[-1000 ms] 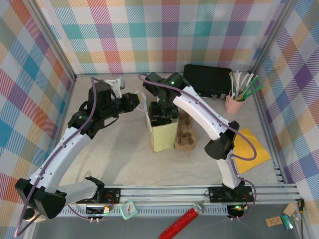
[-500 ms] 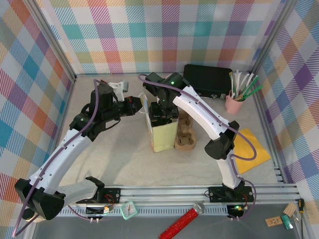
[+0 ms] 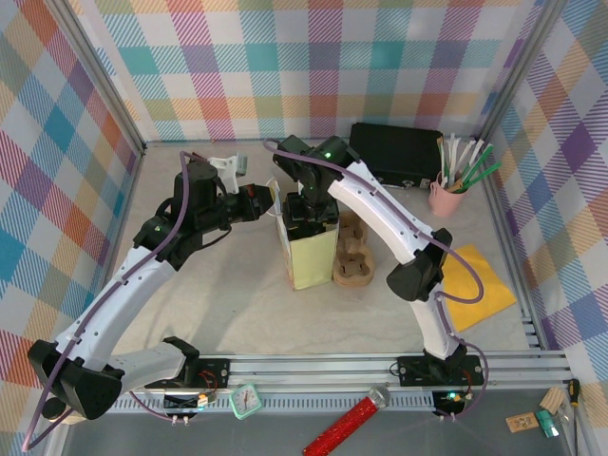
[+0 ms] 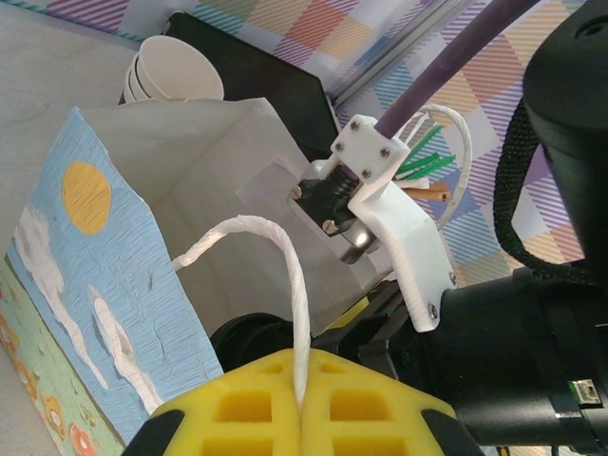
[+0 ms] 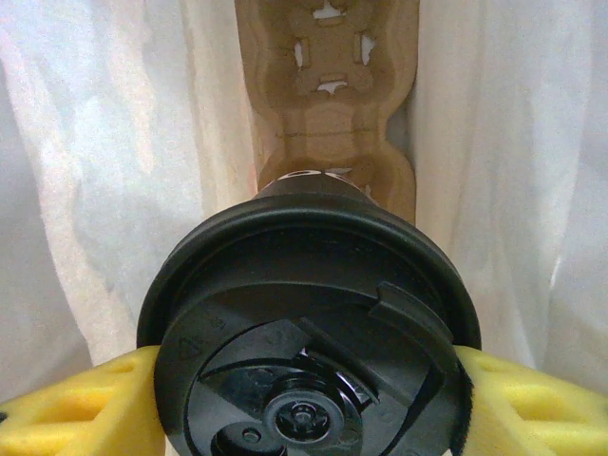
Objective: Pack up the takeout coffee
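1. Takeout coffee (image 5: 313,285): the black-lidded cup sits in the open mouth of the paper bag (image 3: 312,258), between its white inner walls. The bag stands upright mid-table.
2. Right gripper (image 5: 304,404): jaws partly spread, with the yellow fingers (image 5: 66,408) clamped on opposite sides of the cup just under the lid.
3. Left gripper (image 4: 302,418): pinched fully together on the bag's white twisted handle (image 4: 285,275), at the bag's left rim.
4. Cardboard cup carrier (image 3: 353,255): lies just beside the bag's right side.
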